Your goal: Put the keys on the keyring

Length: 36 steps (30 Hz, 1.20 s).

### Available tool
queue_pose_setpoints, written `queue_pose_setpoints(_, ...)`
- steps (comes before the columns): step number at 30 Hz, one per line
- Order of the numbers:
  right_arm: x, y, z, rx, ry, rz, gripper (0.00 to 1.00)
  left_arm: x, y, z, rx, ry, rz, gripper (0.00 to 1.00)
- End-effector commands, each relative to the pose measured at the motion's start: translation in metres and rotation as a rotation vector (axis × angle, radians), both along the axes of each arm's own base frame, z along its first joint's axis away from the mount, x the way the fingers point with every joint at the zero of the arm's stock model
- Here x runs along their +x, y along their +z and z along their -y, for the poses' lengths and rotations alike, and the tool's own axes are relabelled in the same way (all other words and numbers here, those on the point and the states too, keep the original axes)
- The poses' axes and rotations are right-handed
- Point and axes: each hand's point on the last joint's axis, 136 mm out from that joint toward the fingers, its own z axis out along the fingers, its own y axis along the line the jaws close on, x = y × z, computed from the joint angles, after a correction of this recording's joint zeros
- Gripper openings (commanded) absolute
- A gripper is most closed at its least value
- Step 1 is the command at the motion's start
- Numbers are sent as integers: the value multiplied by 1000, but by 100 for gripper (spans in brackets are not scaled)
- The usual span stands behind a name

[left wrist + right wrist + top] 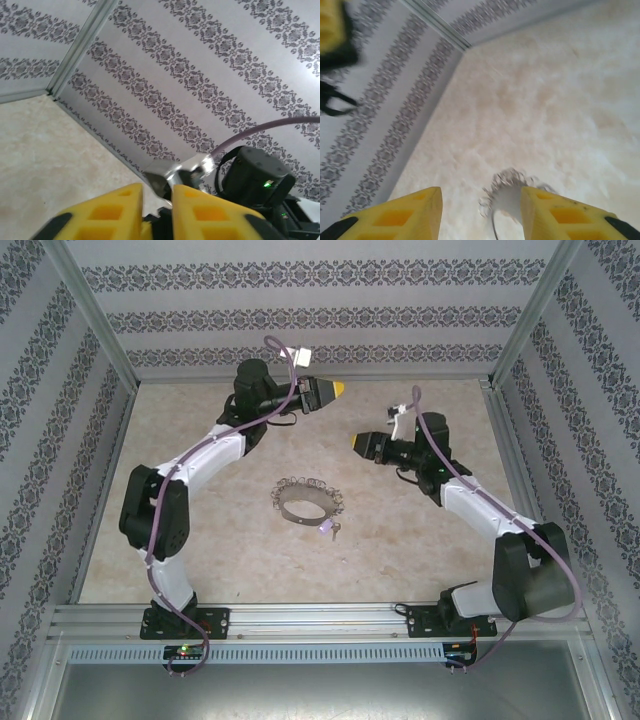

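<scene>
The keyring point(305, 502), a grey metal hoop fringed with small wire loops, lies flat on the middle of the table. A tiny pale key point(329, 528) lies against its near right rim. My left gripper point(340, 389) hangs high over the back of the table, pointing right; in its wrist view the left gripper point(157, 192) is open by a narrow gap with nothing in it. My right gripper point(356, 443) hovers right of and beyond the hoop, pointing left. In its wrist view the right gripper point(480, 200) is partly open and empty, with the keyring point(510, 192) on the table below, partly behind the right finger.
Patterned walls point(300, 310) and metal posts point(95, 320) close in the table at the back and sides. The right arm's black wrist point(255, 175) sits just ahead of my left fingers. A metal rail point(320, 618) runs along the near edge.
</scene>
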Motion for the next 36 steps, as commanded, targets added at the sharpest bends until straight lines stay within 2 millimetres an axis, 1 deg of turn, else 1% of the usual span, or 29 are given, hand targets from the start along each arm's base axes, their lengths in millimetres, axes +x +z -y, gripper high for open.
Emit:
queue_pose_setpoints(1, -19, -53, -11, -89, 7, -135, 46, -12, -5, -10, 76, 53, 37, 31)
queue_pose_setpoints(4, -37, -88, -21, -126, 15, -232, 47, -17, -26, -19, 124, 94, 0, 35)
queue_pose_setpoints(8, -60, -121, -28, -170, 23, -333, 49, -24, -55, -31, 201, 152, -51, 39)
queue_pose_setpoints(12, -79, -144, -28, -212, 24, -401, 52, -35, -79, -41, 265, 185, -85, 42)
queue_pose_setpoints(15, -86, -154, -31, -209, 24, -437, 54, -43, -93, -46, 290, 195, -115, 44)
queue_pose_setpoints(17, -88, -159, -34, -220, 32, -447, 54, -46, -100, -48, 303, 200, -132, 44)
queue_pose_setpoints(19, -84, -162, -37, -222, 32, -457, 54, -50, -104, -49, 309, 202, -139, 45)
queue_pose_setpoints(22, -76, -166, -41, -226, 29, -462, 54, -54, -108, -49, 320, 203, -146, 45)
queue_pose_setpoints(26, -62, -173, -46, -235, 20, -467, 51, -56, -114, -47, 333, 193, -155, 46)
queue_pose_setpoints(29, -53, -178, -50, -239, 12, -465, 46, -55, -118, -45, 335, 190, -159, 46)
queue_pose_setpoints(30, -50, -179, -50, -241, 8, -467, 42, -55, -118, -44, 332, 187, -158, 46)
queue_pose_setpoints(34, -37, -177, -53, -224, 3, -463, 14, -51, -121, -41, 331, 181, -164, 47)
queue_pose_setpoints(36, -32, -173, -53, -213, 3, -455, 5, -50, -121, -39, 327, 178, -164, 47)
